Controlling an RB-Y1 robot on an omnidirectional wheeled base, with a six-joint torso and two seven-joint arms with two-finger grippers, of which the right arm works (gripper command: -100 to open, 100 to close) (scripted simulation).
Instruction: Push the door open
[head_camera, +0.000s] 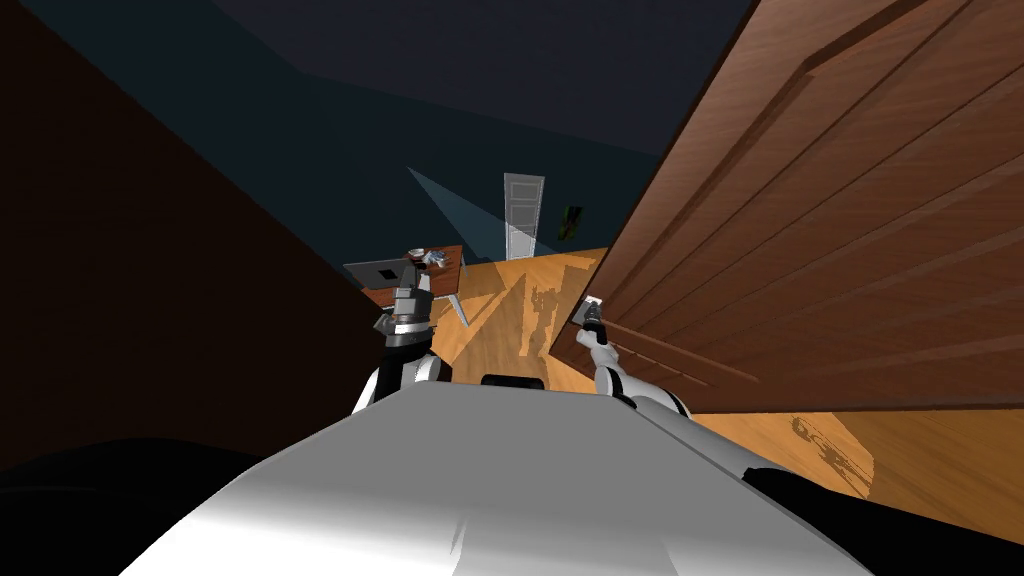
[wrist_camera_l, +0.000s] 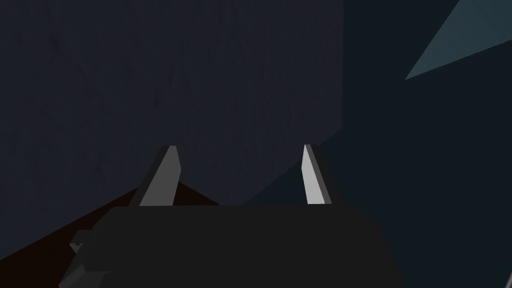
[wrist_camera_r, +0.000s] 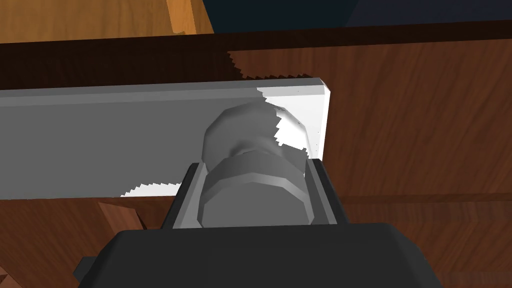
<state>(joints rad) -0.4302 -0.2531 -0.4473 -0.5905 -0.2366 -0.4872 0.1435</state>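
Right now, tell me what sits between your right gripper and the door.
The right wrist view shows a grey knob clamped in the right gripper, and behind it a white plate mounted on the brown door. Nothing else lies between.

Right arm (head_camera: 606, 368) extended, jaws clamped tight — left arm (head_camera: 408, 305) raised, jaws apart.

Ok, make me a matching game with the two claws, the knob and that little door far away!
Things:
1. left claw
2. right claw
3. knob
4. far door

Clues:
A. white, across the room
B. open, holding nothing
C. shut on the knob
D. grey, sticking out of the brown door

Pairs: 1-B, 2-C, 3-D, 4-A
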